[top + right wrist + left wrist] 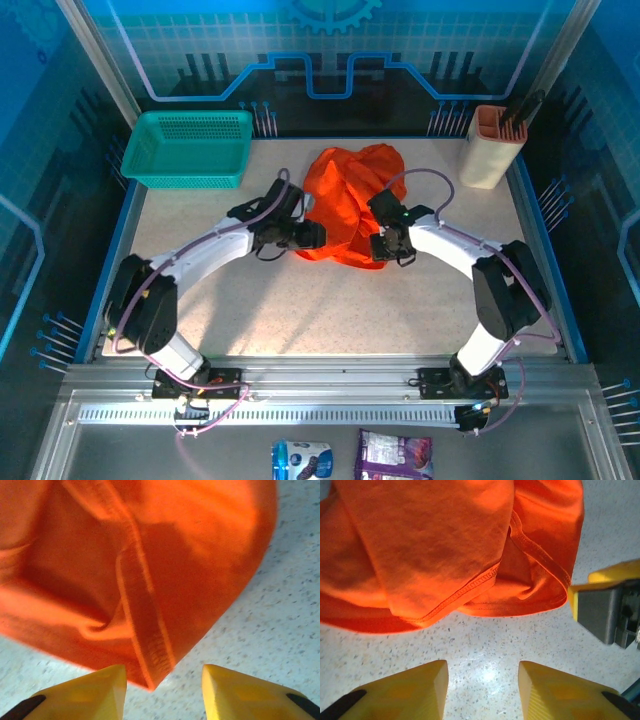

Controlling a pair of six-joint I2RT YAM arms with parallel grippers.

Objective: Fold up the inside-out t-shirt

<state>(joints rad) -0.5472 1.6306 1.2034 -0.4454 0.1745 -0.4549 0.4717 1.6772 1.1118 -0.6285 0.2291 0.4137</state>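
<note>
The inside-out t-shirt (350, 200) is a crumpled bright orange-red heap on the speckled table, back of centre. My left gripper (316, 236) sits at the heap's near left edge. In the left wrist view its yellow fingers (420, 690) stand apart over bare table, and the t-shirt (445, 550) with a stitched hem lies just ahead; the left gripper (482, 672) is open. My right gripper (380, 246) is at the heap's near right edge, also showing as a grey and yellow block (605, 610). The right gripper (164, 677) is open, a hemmed corner of the t-shirt (150, 605) reaching between its fingertips.
A teal mesh basket (188, 150) stands at the back left. A beige holder (492, 145) stands at the back right. Two packets (300, 460) (395, 455) lie in front of the arm bases. Bare table stretches from the heap to the near edge.
</note>
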